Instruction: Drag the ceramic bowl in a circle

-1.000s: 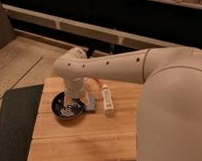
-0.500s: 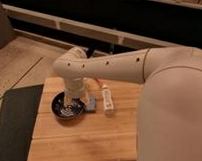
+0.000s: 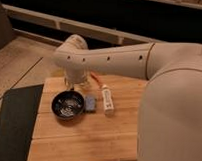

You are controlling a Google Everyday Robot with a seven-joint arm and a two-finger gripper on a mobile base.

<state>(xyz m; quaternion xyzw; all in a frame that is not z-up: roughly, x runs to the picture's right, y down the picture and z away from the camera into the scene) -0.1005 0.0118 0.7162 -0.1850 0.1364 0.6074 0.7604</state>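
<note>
The ceramic bowl (image 3: 67,105), glossy black with pale ring marks inside, sits on the left part of a wooden table (image 3: 87,139). My white arm reaches in from the right and bends down over the table's far left. The gripper (image 3: 74,87) hangs just behind the bowl's far rim, mostly hidden by the wrist housing.
A small blue-grey block (image 3: 90,103) lies right next to the bowl on its right. A white tube (image 3: 108,100) with an orange end lies right of the block. A dark mat (image 3: 15,122) covers the floor left of the table. A dark shelf runs behind.
The bowl has stayed in place; the arm and gripper have moved slightly up and from over it to just behind its far rim.
</note>
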